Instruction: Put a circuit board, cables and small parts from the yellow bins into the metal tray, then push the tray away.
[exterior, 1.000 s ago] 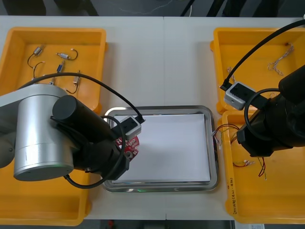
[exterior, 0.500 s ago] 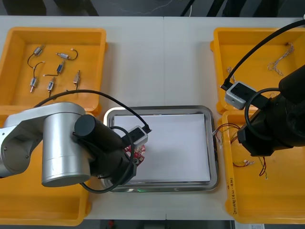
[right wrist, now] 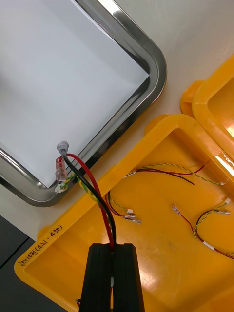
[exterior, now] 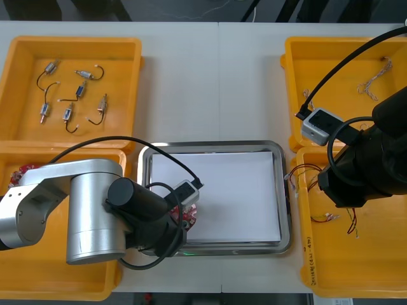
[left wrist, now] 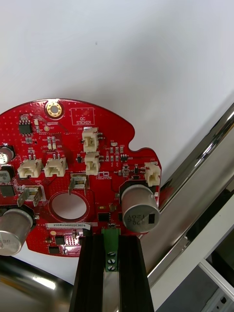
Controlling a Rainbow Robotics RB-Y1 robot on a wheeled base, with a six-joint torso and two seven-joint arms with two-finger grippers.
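left fingers [left wrist: 91,273] clamp circuit board [left wrist: 68,134] over tray [left wrist: 204,163] | right fingers [right wrist: 100,278] pinch red-black cable [right wrist: 96,195] above yellow bin [right wrist: 165,124]

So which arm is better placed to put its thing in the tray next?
Left, probably. The left fingers grip the red circuit board over the metal tray; the right fingers hold a red and black cable above a yellow bin beside it.

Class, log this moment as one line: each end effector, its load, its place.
left end effector: shut on circuit board, over metal tray | right end effector: shut on cable, above yellow bin
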